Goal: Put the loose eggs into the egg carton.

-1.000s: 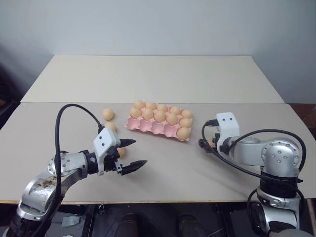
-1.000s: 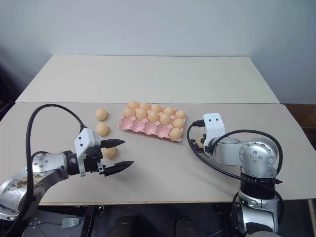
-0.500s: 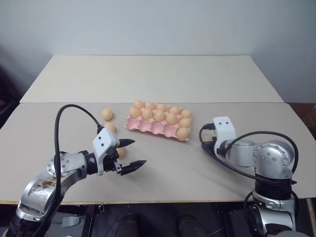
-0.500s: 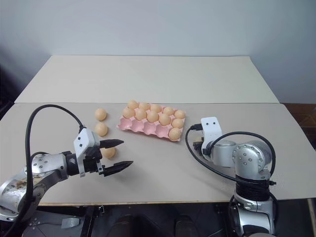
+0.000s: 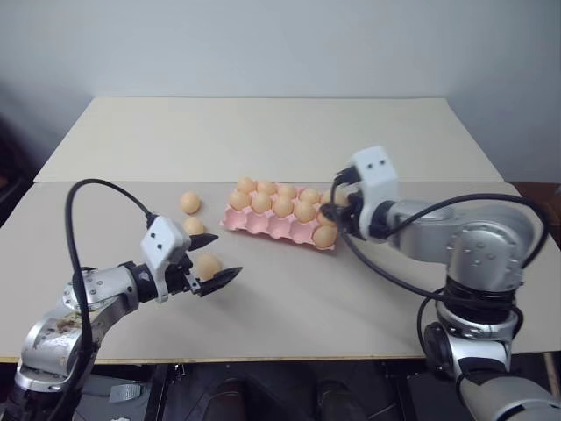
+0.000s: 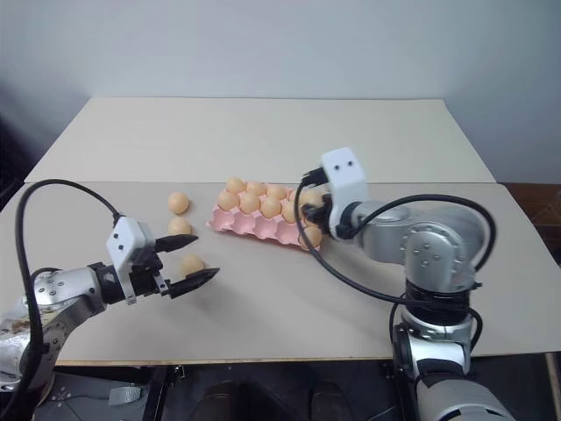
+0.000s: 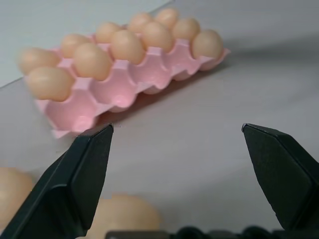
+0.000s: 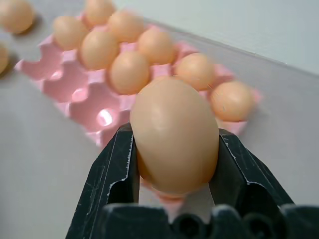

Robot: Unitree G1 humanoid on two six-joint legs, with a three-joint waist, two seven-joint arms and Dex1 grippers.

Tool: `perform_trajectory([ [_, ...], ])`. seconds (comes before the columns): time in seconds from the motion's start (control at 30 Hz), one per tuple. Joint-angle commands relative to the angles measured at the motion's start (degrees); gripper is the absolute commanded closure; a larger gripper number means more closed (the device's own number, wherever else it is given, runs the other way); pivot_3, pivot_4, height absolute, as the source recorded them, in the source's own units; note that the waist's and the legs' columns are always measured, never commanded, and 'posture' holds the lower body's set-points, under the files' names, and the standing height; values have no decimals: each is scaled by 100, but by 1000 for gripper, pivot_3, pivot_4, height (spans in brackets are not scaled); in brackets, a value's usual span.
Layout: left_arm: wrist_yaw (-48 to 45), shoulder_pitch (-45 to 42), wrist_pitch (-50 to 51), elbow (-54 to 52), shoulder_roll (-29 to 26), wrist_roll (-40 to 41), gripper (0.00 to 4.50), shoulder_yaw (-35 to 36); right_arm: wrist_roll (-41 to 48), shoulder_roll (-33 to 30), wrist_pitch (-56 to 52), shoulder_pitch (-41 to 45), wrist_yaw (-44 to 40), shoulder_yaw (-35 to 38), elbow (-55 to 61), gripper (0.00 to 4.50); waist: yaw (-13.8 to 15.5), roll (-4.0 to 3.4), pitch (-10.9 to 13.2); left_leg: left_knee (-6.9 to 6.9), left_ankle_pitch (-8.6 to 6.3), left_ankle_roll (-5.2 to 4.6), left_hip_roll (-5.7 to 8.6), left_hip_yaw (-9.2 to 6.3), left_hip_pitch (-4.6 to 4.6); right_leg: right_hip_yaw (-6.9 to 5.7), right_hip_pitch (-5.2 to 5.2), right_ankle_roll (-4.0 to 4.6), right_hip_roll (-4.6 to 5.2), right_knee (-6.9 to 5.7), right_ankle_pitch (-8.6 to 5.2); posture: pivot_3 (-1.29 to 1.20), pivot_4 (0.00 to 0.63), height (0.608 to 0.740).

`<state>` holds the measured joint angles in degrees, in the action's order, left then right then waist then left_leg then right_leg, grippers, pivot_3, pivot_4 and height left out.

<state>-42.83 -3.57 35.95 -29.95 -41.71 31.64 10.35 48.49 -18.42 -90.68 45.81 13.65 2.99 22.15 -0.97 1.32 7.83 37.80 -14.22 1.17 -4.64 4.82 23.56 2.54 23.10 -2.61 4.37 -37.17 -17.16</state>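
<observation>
The pink egg carton (image 5: 263, 226) lies mid-table. Its two far rows hold eggs, and the near row has one egg (image 5: 324, 235) at its right end. My right gripper (image 8: 174, 137) is shut on a tan egg (image 8: 174, 132) and hovers just above the carton's right end (image 5: 337, 213). Three loose eggs lie left of the carton (image 5: 190, 203), (image 5: 195, 226), (image 5: 208, 265). My left gripper (image 5: 226, 256) is open, level with the table. The nearest loose egg (image 7: 124, 219) sits low between its fingers (image 7: 84, 169), close to the palm.
A second table (image 5: 263, 132) adjoins at the back along a seam. Black cables loop from both wrists. Bare tabletop (image 5: 351, 298) stretches in front of the carton and to its right.
My right gripper shut on an egg lying right of the carton, then lifted it up and left to the carton's right end. The left gripper drifted slightly left and stayed open.
</observation>
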Motion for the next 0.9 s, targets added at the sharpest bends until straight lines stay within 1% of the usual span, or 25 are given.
perform_trajectory([
  [0.03, 103, 12, -105, -143, 76, 41, 0, 103, -408, 146, 396, 161, -251, -134, -181, 2813, 18, 0, 0, 0, 0, 1, 1, 0, 1, -1, 0, 0, 1, 0, 0, 0, 150, 740],
  [0.3, 326, 296, -50, -473, 208, 82, 0, 104, -1174, 287, 1175, 138, -976, -854, -623, 2815, -15, 0, 0, 0, 2, 3, -2, -1, 0, -2, 4, 1, -3, -5, 0, 0, 150, 740],
  [0.53, 465, 419, 21, -697, 220, 146, 0, 142, -1631, 401, 1470, 211, -1547, -1168, -1124, 2815, -6, 0, 0, 0, 2, 4, -2, 0, 0, -2, 3, 1, -2, -4, 0, 0, 150, 740],
  [0.7, 572, 503, 44, -805, 228, 172, 0, 204, -1987, 494, 1670, 269, -1718, -1301, -1282, 2815, -9, -1, 0, 0, 2, 4, -2, 0, -2, -2, 3, 1, -2, -5, 0, 0, 150, 740],
  [0.77, 599, 536, 49, -839, 219, 187, 0, 233, -2112, 520, 1737, 287, -1784, -1324, -1339, 2073, -16, -1, 0, 0, 3, 4, -2, 0, -3, -2, 3, 1, -3, -6, 1, 0, 150, 740],
  [0.83, 613, 556, 46, -845, 204, 207, 0, 266, -2242, 531, 1825, 282, -1859, -1355, -1401, 1518, -8, 0, 0, -1, 3, 4, -3, 0, -3, -2, 4, 1, -3, -6, 1, 0, 150, 740],
  [0.9, 626, 575, 47, -851, 190, 221, 0, 299, -2364, 528, 1911, 250, -1929, -1369, -1455, 751, -5, 0, 0, -1, 3, 4, -2, 0, -2, -3, 3, 1, -2, -4, 1, 0, 150, 740],
])
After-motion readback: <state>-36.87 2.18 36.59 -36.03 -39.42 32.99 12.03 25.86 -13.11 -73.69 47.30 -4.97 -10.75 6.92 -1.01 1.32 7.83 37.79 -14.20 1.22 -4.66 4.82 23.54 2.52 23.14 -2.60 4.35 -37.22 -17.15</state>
